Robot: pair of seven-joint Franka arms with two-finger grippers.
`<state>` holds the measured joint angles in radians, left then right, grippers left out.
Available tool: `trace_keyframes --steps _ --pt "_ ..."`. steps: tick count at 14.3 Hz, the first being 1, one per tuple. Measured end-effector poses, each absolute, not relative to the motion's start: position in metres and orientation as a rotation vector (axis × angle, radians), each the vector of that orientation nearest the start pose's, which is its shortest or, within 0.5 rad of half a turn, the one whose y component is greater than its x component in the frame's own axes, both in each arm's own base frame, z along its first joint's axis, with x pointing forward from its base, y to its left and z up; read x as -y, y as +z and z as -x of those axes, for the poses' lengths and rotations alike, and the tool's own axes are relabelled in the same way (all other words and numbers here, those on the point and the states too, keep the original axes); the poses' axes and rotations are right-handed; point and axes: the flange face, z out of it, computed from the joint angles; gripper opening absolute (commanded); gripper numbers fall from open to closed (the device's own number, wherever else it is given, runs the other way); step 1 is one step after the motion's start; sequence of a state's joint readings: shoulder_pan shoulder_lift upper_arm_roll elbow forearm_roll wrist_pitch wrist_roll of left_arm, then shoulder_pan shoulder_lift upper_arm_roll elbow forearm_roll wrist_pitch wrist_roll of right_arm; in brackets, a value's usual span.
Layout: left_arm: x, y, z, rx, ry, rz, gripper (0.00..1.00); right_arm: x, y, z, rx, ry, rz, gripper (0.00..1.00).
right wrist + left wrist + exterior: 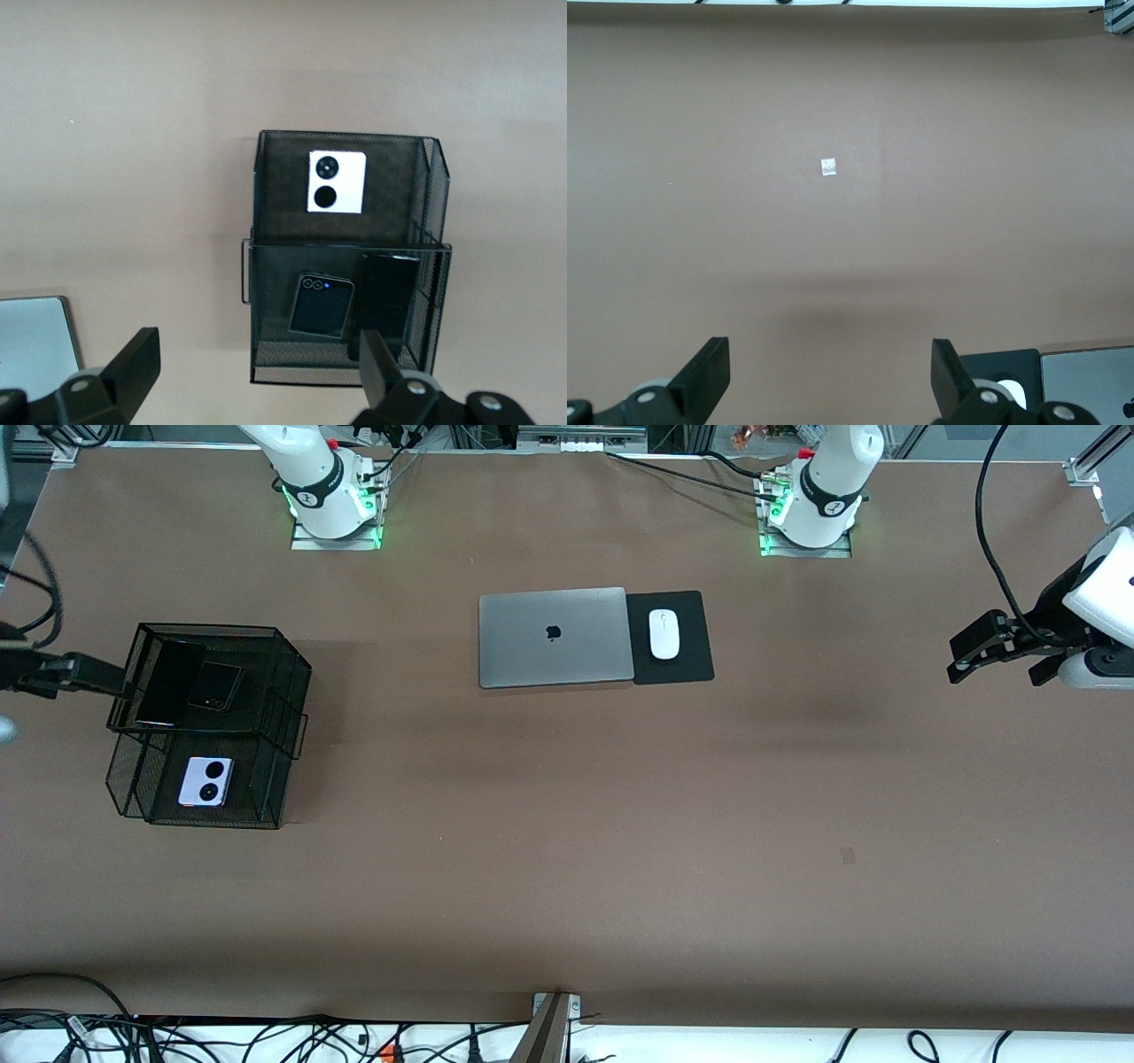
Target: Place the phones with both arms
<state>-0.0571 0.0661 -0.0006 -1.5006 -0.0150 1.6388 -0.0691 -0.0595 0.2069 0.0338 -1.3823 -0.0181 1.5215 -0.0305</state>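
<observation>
From the front you see all three phones in the black mesh organizer [279,691] at the right arm's end: the long black phone [168,684] and small black phone [213,686] in the upper tier, the lavender-white phone [205,781] in the lower tier, nearer the camera. The placing looks complete. Your left gripper [1001,657] waits over bare table.

In the left wrist view, the left gripper [831,376] hangs empty, jaws wide apart.

In the right wrist view, your right gripper [259,372] hangs spread open above the organizer [345,243], holding nothing.

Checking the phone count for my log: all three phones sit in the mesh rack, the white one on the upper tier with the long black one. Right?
Not quite: the white phone lies alone on the lower tier of the mesh rack; the small black phone shares the upper tier with the long black one, as the front view shows.
</observation>
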Motion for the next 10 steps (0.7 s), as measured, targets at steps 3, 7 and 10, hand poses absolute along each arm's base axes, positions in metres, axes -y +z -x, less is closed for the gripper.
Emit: trace_keyframes --steps 3,7,10 --pt "0.035 0.626 -0.581 0.019 -0.112 3.159 1.0 0.01 0.593 -0.586 0.016 0.069 3.154 1.0" --pt "0.035 0.626 -0.581 0.019 -0.111 3.159 1.0 0.012 0.586 -0.585 -0.081 0.055 3.182 1.0" --pt "0.035 0.626 -0.582 0.019 -0.111 3.159 1.0 0.005 0.586 -0.585 -0.166 0.053 3.189 0.99"
